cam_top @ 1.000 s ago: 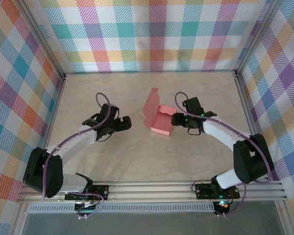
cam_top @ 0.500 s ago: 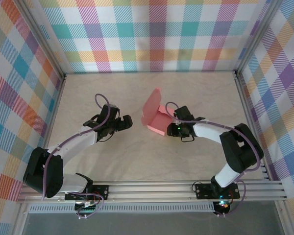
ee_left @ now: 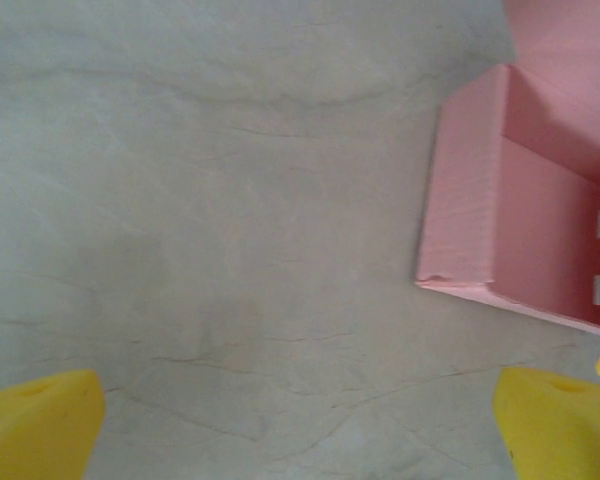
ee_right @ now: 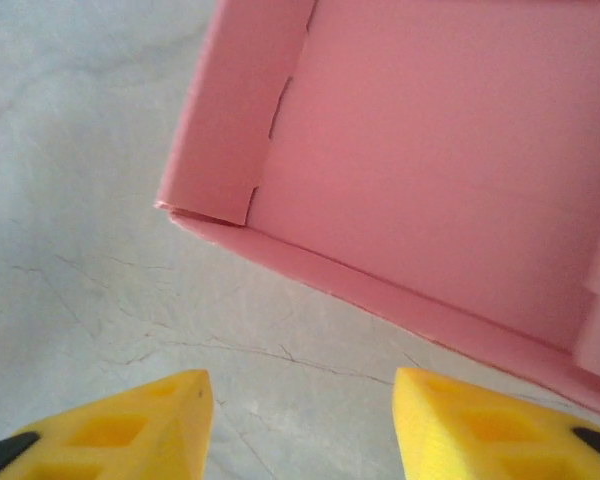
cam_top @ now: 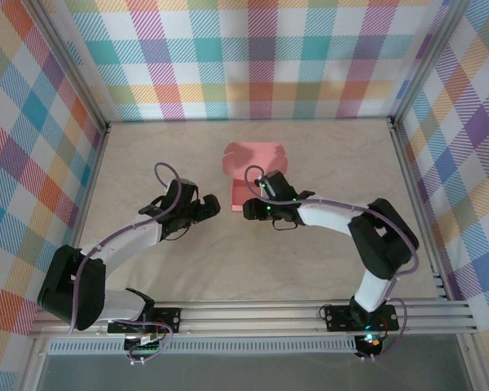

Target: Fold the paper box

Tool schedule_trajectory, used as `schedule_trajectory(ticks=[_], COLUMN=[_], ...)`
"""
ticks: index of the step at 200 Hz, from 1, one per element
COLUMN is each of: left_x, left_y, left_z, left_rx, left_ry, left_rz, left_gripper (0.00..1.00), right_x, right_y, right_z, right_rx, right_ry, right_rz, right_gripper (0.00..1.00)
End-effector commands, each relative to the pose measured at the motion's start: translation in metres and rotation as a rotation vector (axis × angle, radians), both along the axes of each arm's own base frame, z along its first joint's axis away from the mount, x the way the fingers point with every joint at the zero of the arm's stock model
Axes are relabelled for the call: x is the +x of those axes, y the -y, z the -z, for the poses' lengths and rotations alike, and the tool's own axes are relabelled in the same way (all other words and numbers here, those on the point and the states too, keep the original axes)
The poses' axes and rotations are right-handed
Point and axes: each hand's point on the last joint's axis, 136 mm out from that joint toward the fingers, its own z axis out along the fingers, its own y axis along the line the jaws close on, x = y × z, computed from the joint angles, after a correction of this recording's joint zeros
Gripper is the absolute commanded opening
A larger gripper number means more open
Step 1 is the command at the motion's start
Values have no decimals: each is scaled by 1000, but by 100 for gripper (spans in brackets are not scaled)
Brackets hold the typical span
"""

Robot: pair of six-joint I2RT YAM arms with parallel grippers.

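Observation:
The salmon-pink paper box (cam_top: 243, 175) lies mid-table as an open tray, its lid flap (cam_top: 253, 155) spread toward the back wall. My right gripper (cam_top: 253, 204) sits at the tray's near edge. In the right wrist view, its yellow fingers (ee_right: 110, 430) stand apart over bare table, open (ee_right: 300, 430), just short of the paper box's low wall (ee_right: 380, 290). My left gripper (cam_top: 213, 204) is to the left of the box and clear of it. It is wide open (ee_left: 300, 430) with nothing between the fingers, and a corner of the paper box (ee_left: 470, 220) shows at the upper right.
The pale marbled tabletop (cam_top: 147, 163) is fenced by checkered walls and an aluminium frame (cam_top: 399, 155). Both arm bases sit on the rail (cam_top: 253, 314) at the near edge.
The box has slid left and turned, its lid dropping from upright to lie toward the back. My right gripper followed it leftward. The left gripper barely moved.

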Motion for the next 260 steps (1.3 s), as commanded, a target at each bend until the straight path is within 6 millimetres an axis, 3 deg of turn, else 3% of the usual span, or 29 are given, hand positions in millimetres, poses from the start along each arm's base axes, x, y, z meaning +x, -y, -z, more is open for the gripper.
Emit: schedule_trajectory(ticks=[1, 15, 38, 68, 78, 116, 164, 214, 260], left_x=[11, 17, 29, 52, 58, 74, 85, 89, 87], left_y=[31, 44, 62, 66, 68, 77, 79, 79, 82], left_z=[-6, -2, 7, 18, 22, 27, 36, 40, 39], left_rx=[-125, -160, -176, -118, -118, -152, -180, -183, -197], left_ry=[41, 35, -6, -21, -30, -39, -60, -79, -83], left_rz=[63, 87, 139, 163, 169, 182, 179, 179, 188], left_gripper=[92, 86, 80, 64, 58, 49, 36, 33, 31], right_x=[4, 11, 31, 54, 60, 77, 85, 86, 85], right_y=[16, 36, 72, 93, 92, 83, 81, 88, 77], right_z=[-42, -54, -53, -43, -39, -26, -11, -1, 5], right_rx=[15, 6, 11, 54, 68, 105, 107, 94, 133], right_ry=[172, 186, 120, 43, 24, -4, -35, -50, -88], right_rz=[-15, 39, 170, 275, 279, 265, 270, 291, 254], right_gripper=[58, 61, 60, 51, 48, 35, 18, 18, 19])
